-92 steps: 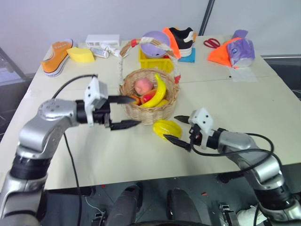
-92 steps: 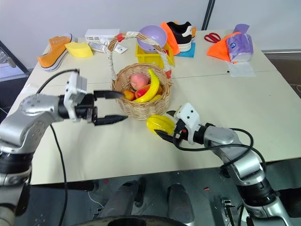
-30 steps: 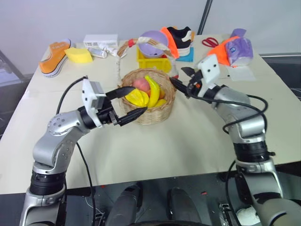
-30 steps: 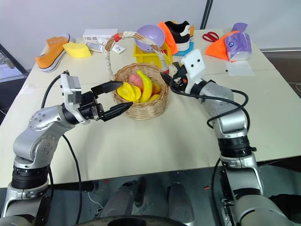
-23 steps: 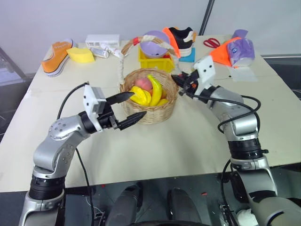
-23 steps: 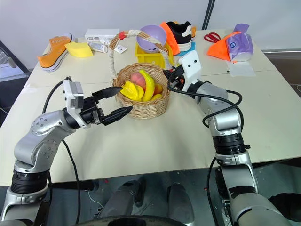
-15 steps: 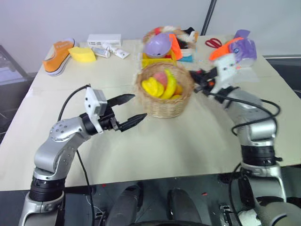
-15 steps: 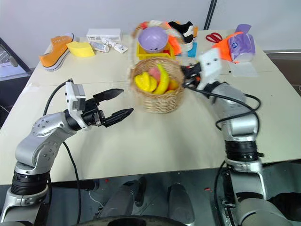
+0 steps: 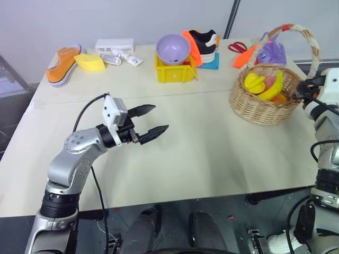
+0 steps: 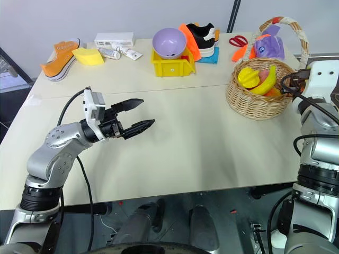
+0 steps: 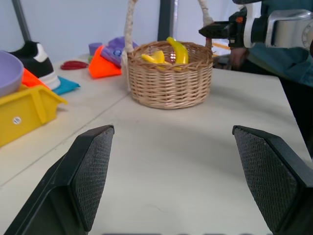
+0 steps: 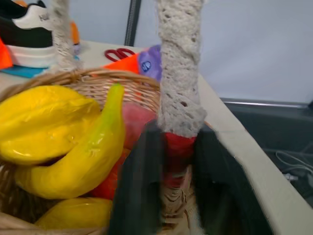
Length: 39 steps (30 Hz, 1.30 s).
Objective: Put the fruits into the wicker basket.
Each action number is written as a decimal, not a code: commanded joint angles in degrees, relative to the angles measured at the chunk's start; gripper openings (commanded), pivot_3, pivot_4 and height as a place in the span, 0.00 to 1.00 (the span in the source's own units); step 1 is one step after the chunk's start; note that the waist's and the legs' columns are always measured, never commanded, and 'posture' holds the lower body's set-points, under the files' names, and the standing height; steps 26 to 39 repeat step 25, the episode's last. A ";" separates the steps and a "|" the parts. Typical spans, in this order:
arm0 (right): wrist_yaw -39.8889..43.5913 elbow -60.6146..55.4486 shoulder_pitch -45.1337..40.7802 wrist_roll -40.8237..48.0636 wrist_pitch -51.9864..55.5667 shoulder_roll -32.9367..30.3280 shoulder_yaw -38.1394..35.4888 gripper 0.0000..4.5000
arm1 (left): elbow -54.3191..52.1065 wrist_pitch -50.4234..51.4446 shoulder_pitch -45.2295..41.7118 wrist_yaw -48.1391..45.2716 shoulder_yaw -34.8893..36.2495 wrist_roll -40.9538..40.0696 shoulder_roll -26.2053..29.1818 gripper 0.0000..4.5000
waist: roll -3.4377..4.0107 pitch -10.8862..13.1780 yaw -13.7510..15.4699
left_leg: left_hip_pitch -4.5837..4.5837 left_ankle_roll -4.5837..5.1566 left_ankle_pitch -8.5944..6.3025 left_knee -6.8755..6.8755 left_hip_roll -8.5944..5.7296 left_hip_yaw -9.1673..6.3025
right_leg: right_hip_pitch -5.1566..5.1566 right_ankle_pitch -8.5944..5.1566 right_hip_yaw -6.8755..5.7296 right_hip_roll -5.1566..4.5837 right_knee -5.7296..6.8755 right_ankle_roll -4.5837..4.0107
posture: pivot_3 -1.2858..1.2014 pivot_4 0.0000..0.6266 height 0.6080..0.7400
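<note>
The wicker basket (image 9: 258,109) stands near the table's right edge and holds the fruits: a banana (image 9: 276,87), a starfruit (image 9: 253,83) and a pink peach (image 9: 270,80). My right gripper (image 12: 176,161) is shut on the red end of the basket's handle (image 12: 179,73), at the rim on the right side. In the right wrist view the banana (image 12: 93,152) and the starfruit (image 12: 44,122) lie to the left of the fingers. My left gripper (image 9: 159,118) hovers open over the middle of the table, far left of the basket and holding nothing.
At the back stand a yellow bin (image 9: 174,72) with a purple bowl (image 9: 173,48), an orange shoe (image 9: 62,63), a yellow sponge (image 9: 90,62), a white box (image 9: 114,44), a black shoe (image 9: 204,41), scissors (image 9: 239,47) and an orange-purple cloth (image 9: 267,53).
The starfruit went from the table into the basket. My right gripper then closed on the handle and swept the basket from the middle to the right edge. The left gripper stayed open, hardly moving.
</note>
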 commanded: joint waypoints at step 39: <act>25.73 -21.83 25.59 12.24 -9.37 5.30 11.40 0.76 | 10.09 -10.02 22.33 7.86 15.86 7.33 3.54 0.93 | 0.09 -0.05 0.93 | 0.03 -0.11 -0.15 0.01 -0.01 -0.07 | -0.09 -0.14 0.01 -0.14 -0.27 -0.24 | 0.52 0.24 1.00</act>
